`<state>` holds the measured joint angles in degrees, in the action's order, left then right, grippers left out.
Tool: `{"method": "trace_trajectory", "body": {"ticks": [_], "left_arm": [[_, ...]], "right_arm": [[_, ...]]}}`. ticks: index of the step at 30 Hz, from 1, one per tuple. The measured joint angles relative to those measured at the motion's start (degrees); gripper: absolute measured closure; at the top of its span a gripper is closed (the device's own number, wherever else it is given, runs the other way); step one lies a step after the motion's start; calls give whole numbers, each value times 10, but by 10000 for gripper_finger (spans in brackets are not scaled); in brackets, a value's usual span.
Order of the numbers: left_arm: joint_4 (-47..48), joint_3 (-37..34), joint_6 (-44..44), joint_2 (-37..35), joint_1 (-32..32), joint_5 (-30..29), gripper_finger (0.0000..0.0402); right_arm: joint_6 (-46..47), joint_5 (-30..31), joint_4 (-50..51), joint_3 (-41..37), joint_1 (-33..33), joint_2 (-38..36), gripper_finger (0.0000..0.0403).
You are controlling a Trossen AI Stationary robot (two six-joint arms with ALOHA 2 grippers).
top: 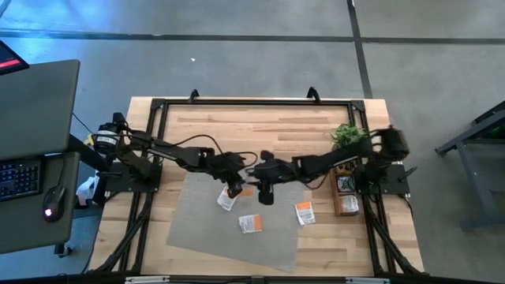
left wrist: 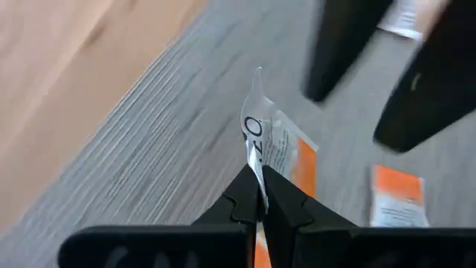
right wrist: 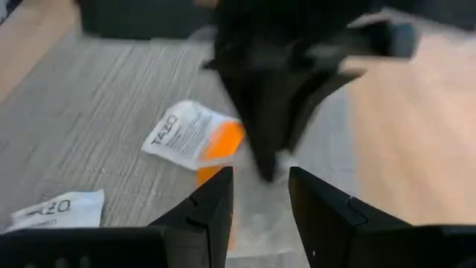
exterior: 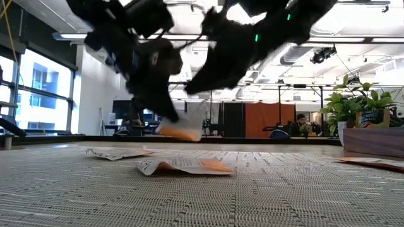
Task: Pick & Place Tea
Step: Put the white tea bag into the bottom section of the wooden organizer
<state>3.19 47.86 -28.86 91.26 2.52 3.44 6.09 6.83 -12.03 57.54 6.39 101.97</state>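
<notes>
My left gripper (top: 234, 190) (left wrist: 260, 195) is over the grey mat (top: 197, 221) and is shut on a white-and-orange tea sachet (left wrist: 277, 149) (exterior: 180, 130). My right gripper (top: 264, 195) (right wrist: 260, 195) is open and hovers just to its right, with its fingers (left wrist: 338, 52) beyond the held sachet and apart from it. Two more white-and-orange sachets lie flat on the mat (top: 226, 202) (top: 251, 224) (top: 304, 213), and a third lies across its right edge. The low view shows all three of them (exterior: 186, 166) (exterior: 117, 152). My left gripper pinches the sachet between its two fingertips at one edge (left wrist: 258, 173), coming from above and slanting down. The sachet sticks out past the fingertips with its flat faces in line with the closing gap. In the low view it hangs clear above the mat.
A narrow wooden tray (top: 346, 197) (exterior: 375, 142) holding more sachets sits at the table's right side, with a small potted plant (top: 347, 134) (exterior: 353, 107) just behind it. Bare wood lies beyond the mat's far edge (top: 260, 130). A desk with a keyboard stands left of the table (top: 31, 158).
</notes>
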Motion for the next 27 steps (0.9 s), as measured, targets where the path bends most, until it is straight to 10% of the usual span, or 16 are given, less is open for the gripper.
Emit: {"method": "trace_trajectory", "body": {"ticks": [11, 27], "left_arm": [[0, 55, 229, 0, 50, -57, 397], [10, 72, 242, -1, 50, -55, 396]], "right_arm": [[59, -75, 122, 1, -16, -90, 274], [90, -171, 122, 0, -34, -52, 327]]}}
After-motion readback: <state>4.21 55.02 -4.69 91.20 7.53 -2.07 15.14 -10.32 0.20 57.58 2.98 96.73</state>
